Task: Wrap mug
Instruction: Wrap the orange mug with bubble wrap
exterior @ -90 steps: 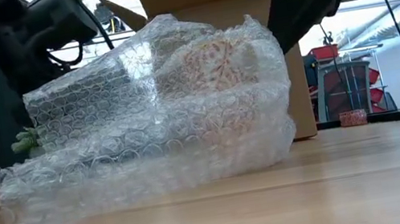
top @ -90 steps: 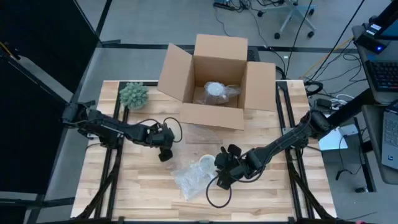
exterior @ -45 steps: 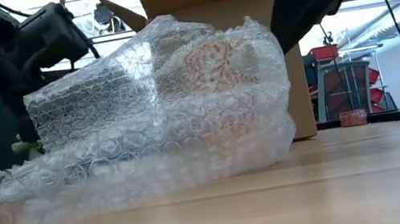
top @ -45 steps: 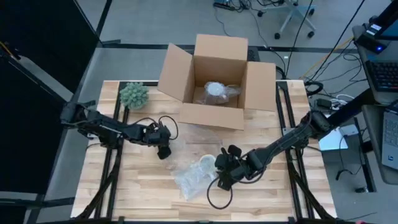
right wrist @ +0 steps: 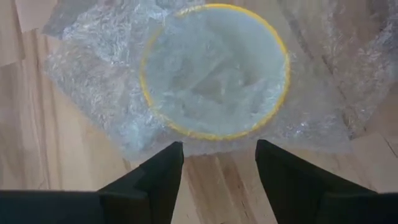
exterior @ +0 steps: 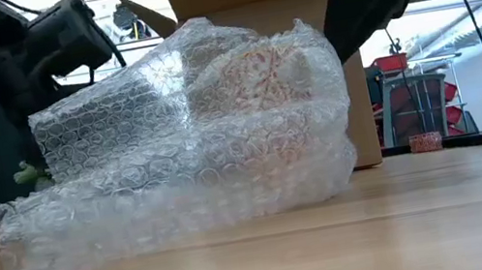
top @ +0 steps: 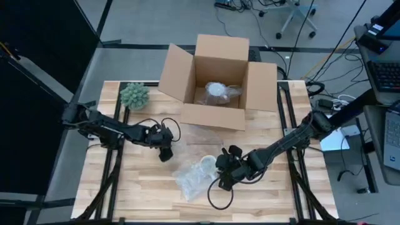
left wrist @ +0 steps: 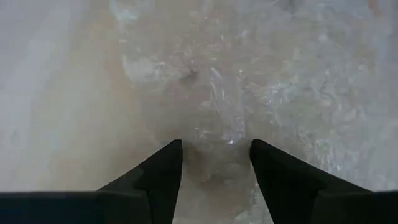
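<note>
- Wrapped mug [top: 197, 176] lies on the table [top: 144, 200], near its front.
- Open box [top: 215, 81] stands behind it.
- Plant [top: 134, 95] sits left of the box.

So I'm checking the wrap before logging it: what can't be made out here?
- Mug pattern: low view, blurred by bubble wrap.
- Mug handle: right wrist view, not visible.
- Item inside cardboard box: high view, too small to identify.
- Left gripper, right gripper: high view, fingertips hidden.

Glossy clear bubble wrap [exterior: 182, 135] lies on the smooth pale wooden table [exterior: 413, 224].
</note>
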Action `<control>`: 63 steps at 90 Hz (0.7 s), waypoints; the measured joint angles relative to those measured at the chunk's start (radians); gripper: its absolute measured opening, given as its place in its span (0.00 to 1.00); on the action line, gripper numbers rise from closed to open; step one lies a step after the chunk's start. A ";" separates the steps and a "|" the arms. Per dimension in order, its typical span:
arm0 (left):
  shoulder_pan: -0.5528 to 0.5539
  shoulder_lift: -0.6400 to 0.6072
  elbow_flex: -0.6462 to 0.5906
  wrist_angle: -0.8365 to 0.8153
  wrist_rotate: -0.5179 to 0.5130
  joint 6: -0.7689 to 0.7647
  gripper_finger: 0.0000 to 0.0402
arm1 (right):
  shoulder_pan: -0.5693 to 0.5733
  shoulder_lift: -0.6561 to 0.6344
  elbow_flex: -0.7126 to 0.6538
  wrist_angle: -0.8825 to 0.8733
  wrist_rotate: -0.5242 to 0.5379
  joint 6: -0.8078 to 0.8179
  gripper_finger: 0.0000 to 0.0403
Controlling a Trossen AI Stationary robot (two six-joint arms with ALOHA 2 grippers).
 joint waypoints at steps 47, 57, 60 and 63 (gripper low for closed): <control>0.026 -0.096 -0.001 -0.081 -0.070 0.005 0.45 | 0.000 0.000 0.000 0.002 0.000 -0.009 0.47; 0.043 -0.062 -0.032 -0.019 -0.063 0.005 0.45 | 0.000 0.000 0.000 0.016 0.000 -0.011 0.47; 0.045 -0.056 -0.040 0.012 -0.063 0.005 0.45 | 0.000 0.000 0.000 0.024 0.000 -0.012 0.47; 0.046 -0.050 -0.049 0.047 -0.063 0.005 0.45 | 0.000 0.000 0.000 0.030 0.000 -0.012 0.47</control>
